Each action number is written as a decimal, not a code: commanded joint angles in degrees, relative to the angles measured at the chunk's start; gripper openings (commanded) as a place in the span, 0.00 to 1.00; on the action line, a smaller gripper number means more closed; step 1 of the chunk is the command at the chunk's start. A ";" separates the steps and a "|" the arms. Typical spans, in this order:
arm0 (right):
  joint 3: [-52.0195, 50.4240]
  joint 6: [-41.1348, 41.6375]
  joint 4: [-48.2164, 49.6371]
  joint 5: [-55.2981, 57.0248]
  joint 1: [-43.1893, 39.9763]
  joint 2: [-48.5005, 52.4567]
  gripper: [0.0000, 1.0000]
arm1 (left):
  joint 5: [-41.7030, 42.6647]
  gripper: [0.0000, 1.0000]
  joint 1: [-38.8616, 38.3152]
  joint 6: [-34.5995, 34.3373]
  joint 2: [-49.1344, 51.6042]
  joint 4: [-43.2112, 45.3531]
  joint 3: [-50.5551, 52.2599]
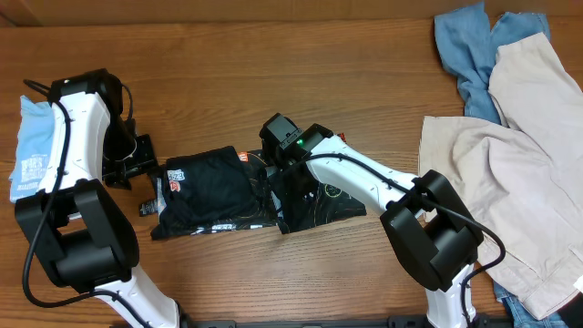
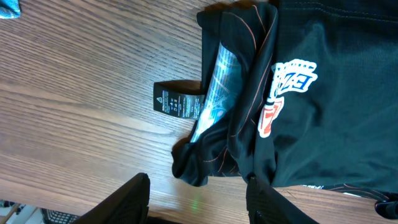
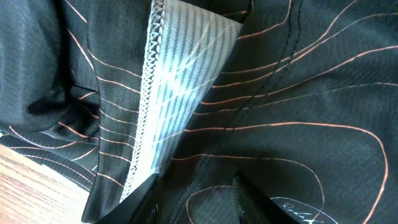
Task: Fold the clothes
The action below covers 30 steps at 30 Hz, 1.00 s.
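Overhead and wrist views. The black garment (image 1: pixel 214 191), partly folded, is laid at the centre of the wooden table (image 1: pixel 273 55), its hang tag (image 2: pixel 177 102) protruding at its left edge. The left gripper (image 2: pixel 198 186) is held released just left of that edge, nothing between its fingers. The right gripper (image 3: pixel 196 186) is set over the garment's right part, fingers parted, no fabric clamped. Beige clothes (image 1: pixel 519 182) and a blue one (image 1: pixel 469 50) are piled at the far right.

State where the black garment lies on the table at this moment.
In the overhead view the black garment lies at centre, its left end just ahead of the left gripper, with the beige garment off to its right.
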<state>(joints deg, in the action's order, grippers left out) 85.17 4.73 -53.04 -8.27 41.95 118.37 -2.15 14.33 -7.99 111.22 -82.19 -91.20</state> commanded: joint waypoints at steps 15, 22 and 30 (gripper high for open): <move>0.28 1.99 1.95 1.51 1.01 1.99 0.15 | 0.66 0.53 0.17 -0.09 -1.64 -0.04 0.28; 0.35 3.23 1.92 2.47 1.01 1.97 0.04 | 0.66 0.53 0.17 -0.09 -1.64 -0.04 0.28; 6.78 3.21 -4.09 4.83 1.01 0.35 0.04 | 0.63 0.54 0.17 -0.09 -1.64 -0.02 0.28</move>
<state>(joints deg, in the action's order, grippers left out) 87.15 7.51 -56.21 -5.61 42.81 119.98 -2.15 14.33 -7.99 111.22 -82.19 -91.20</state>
